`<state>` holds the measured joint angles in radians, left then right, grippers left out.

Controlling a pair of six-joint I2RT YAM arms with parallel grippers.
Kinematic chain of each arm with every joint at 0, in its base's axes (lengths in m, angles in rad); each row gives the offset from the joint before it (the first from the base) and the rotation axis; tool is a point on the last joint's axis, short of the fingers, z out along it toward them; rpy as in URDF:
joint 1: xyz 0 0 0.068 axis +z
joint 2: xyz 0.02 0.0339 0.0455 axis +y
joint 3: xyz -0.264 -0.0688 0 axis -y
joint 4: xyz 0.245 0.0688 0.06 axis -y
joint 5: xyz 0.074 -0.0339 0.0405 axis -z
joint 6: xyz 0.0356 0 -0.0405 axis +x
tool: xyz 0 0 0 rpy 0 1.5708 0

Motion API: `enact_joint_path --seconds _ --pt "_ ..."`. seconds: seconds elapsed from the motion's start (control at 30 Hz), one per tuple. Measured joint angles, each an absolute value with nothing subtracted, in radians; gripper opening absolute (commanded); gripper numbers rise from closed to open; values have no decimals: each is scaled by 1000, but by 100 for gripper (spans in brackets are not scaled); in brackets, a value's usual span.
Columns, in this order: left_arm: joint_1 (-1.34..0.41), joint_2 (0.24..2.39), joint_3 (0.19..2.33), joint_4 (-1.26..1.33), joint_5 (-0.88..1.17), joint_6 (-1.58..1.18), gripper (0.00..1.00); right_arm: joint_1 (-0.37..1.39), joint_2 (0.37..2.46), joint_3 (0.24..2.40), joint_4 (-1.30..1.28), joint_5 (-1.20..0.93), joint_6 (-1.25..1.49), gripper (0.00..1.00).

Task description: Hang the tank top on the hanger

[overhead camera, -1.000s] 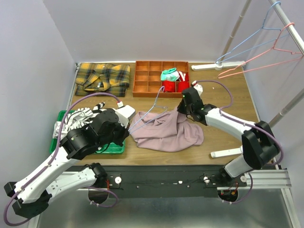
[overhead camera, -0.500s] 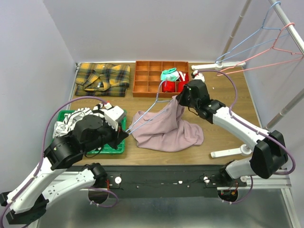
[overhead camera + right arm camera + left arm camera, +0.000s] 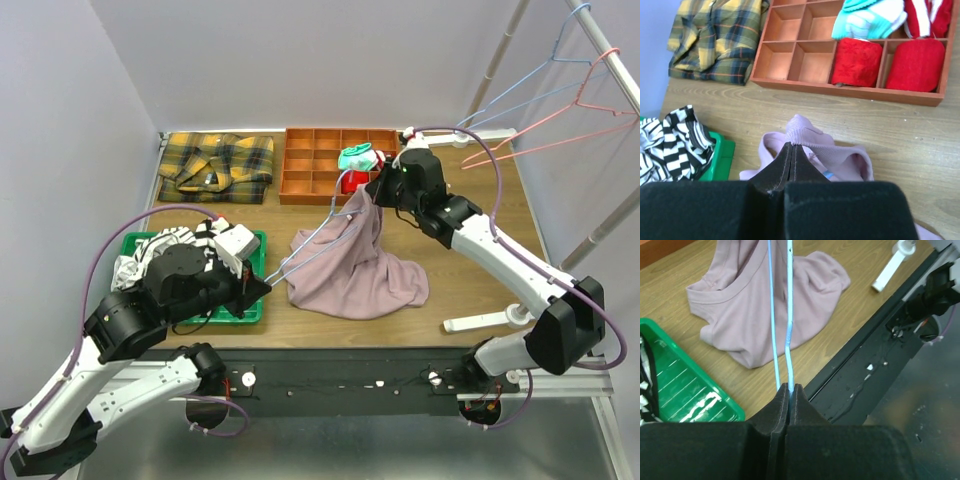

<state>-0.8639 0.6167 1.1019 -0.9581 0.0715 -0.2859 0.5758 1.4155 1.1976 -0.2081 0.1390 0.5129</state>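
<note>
The mauve-pink tank top [image 3: 352, 268] lies bunched on the table, one strap end lifted. My right gripper [image 3: 372, 195] is shut on that strap [image 3: 805, 134] and holds it above the table. My left gripper [image 3: 262, 285] is shut on the light-blue wire hanger [image 3: 305, 236], gripping two of its wires [image 3: 789, 340] at the near end. The hanger runs from my left gripper up toward my right gripper, over the tank top [image 3: 760, 305]. A bit of blue wire shows under the lifted fabric [image 3: 827, 174].
A green tray [image 3: 235, 305] with a striped garment [image 3: 160, 255] sits at the left. A yellow plaid cloth [image 3: 215, 165] and an orange divided box [image 3: 310, 165] with rolled items lie at the back. Blue and pink hangers [image 3: 545, 105] hang on a rack at right.
My right gripper has lifted the strap and moved toward the back, pulling the tank top up. My left arm has shifted slightly with the hanger.
</note>
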Motion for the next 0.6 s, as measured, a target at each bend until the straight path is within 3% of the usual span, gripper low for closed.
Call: enact_joint_path --seconds 0.6 --pt "-864 597 929 -725 93 -345 0 576 1335 1260 -353 -104 441 3"
